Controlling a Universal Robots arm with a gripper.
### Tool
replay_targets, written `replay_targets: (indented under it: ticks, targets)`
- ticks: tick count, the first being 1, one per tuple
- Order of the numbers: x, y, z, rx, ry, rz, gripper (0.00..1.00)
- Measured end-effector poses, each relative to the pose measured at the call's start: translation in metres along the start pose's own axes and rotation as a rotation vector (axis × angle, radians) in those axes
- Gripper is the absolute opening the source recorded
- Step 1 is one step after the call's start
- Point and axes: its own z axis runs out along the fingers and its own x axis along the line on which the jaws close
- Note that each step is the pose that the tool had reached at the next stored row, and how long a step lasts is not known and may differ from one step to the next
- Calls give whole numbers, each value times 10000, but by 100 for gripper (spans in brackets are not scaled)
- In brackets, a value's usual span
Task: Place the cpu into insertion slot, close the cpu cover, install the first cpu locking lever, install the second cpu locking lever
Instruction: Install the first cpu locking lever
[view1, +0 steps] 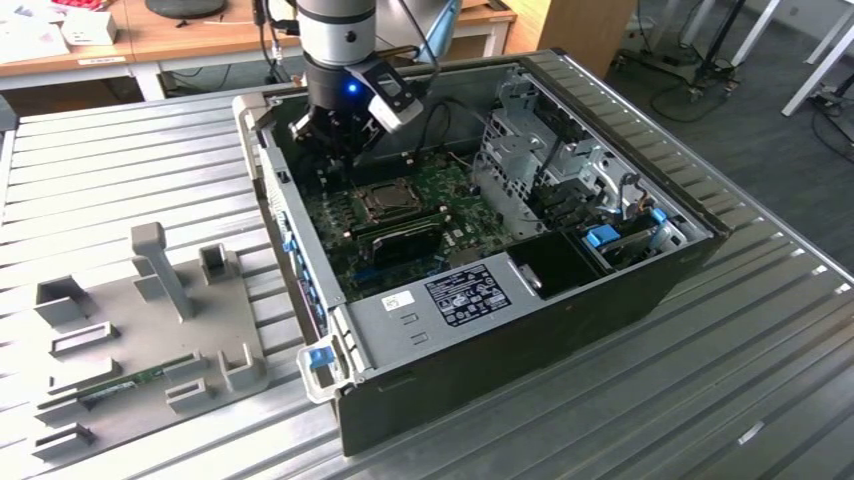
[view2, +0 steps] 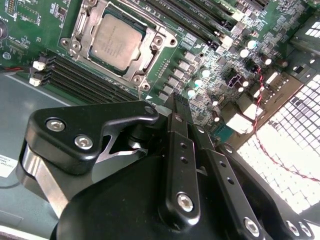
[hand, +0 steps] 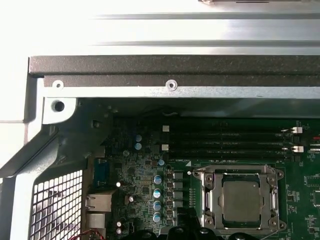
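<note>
Over the open computer case (view1: 641, 290), which lies on its side on the slatted metal table (view1: 120, 170), the arm (view1: 331, 40) comes straight down from above, its wrist vertical and a small blue light (view1: 350, 88) glowing on it. The gripper (view1: 334, 138) hangs just inside the case near the end wall that is farther off in the exterior view, above the green board (view1: 441, 185) and a little beyond the insertion slot (view1: 356, 207). It is near the slot but not touching it. In the second wrist view the gripper (view2: 176, 102) has its black fingers (view2: 180, 150) drawn together with no gap at the tips and nothing between them. The cpu (view2: 116, 37) already sits flat in the slot, its dull grey top showing through the square window of the cpu cover (view2: 150, 52), which lies down flat around it. Long black memory slots (view2: 85, 80) run just beside the socket. The first wrist view shows the same arrangement, with the cpu (hand: 241, 201) framed by the cover (hand: 212, 195) and the memory slots (hand: 225, 142) between it and the case wall. Well apart, at the exterior view's left, a grey fixture (view1: 147, 330) rests on the table.
</note>
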Motion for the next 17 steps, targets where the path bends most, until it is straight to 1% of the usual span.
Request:
replay_targets:
  ticks: [2, 8, 17]
  targets:
    - [3, 0, -2, 0, -8, 0, 10]
    - [52, 0, -4, 0, -89, -5, 10]
    - [63, 5, -4, 1, -96, -4, 10]
